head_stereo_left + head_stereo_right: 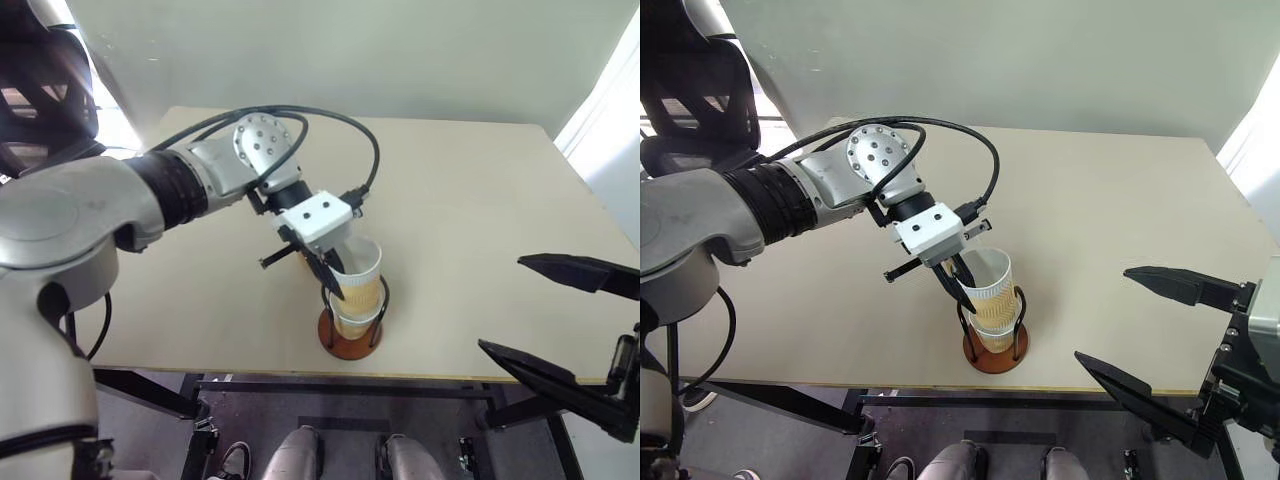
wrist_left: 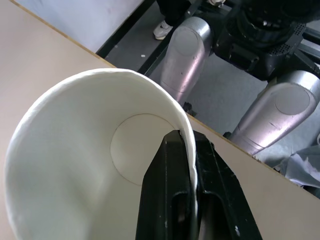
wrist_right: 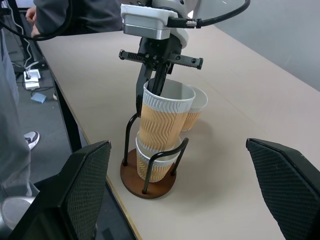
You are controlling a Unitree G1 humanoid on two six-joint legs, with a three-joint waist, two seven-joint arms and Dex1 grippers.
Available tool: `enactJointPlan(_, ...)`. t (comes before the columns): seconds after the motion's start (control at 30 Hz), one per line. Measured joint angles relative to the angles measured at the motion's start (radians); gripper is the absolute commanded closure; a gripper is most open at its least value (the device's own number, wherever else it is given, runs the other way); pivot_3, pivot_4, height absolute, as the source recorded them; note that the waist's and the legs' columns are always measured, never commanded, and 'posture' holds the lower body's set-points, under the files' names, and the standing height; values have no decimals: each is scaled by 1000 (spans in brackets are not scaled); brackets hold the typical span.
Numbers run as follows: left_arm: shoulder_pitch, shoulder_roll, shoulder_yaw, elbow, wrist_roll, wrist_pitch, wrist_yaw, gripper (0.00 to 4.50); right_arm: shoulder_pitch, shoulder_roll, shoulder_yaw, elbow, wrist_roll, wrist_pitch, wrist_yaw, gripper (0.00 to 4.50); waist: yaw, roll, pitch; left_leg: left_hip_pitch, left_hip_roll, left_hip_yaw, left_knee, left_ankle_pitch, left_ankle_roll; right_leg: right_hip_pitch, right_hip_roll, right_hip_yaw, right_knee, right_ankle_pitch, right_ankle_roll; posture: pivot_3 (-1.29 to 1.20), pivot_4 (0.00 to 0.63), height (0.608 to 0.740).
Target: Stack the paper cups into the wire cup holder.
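Note:
The wire cup holder (image 1: 351, 345) stands near the table's front edge, with one paper cup (image 3: 152, 167) seated low between its black loops. A second paper cup (image 1: 360, 272) sits slightly tilted, its bottom inside the seated one. My left gripper (image 1: 330, 280) is shut on this upper cup's rim, one finger inside (image 2: 167, 195) and one outside the wall. A third paper cup (image 3: 195, 107) stands upright on the table just behind the holder. My right gripper (image 1: 500, 302) hovers open to the right of the holder, apart from it, with nothing between its fingers.
The beige table (image 1: 470, 190) stretches wide behind and to the right of the holder. The table's front edge (image 1: 420, 377) runs just below the holder's base. A person (image 3: 50, 15) stands at the table's side in the right wrist view.

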Motion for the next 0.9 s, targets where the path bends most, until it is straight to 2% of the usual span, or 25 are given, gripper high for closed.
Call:
enactJointPlan(0.7, 0, -47, -23, 49, 29, -43, 0, 4474, 28, -12, 0, -15, 9, -48, -33, 0, 0, 0, 0, 0, 0, 0, 0, 0, 0, 0, 0, 0, 0, 1, 1, 0, 150, 740)
enactJointPlan(0.8, 0, -53, -28, 49, 29, -40, 0, 3848, 32, -12, 0, -18, 10, -53, -41, 0, 1, 0, 0, 0, 0, 0, 0, 0, 0, 0, 0, 0, 0, 1, 2, 0, 150, 740)
enactJointPlan(0.9, 0, -55, -28, 49, 29, -40, 0, 2771, 36, -12, 0, -23, 9, -56, -46, 0, 1, 0, 0, 0, 0, 0, 0, 0, 0, 0, 0, 0, 0, 1, 2, 0, 150, 740)
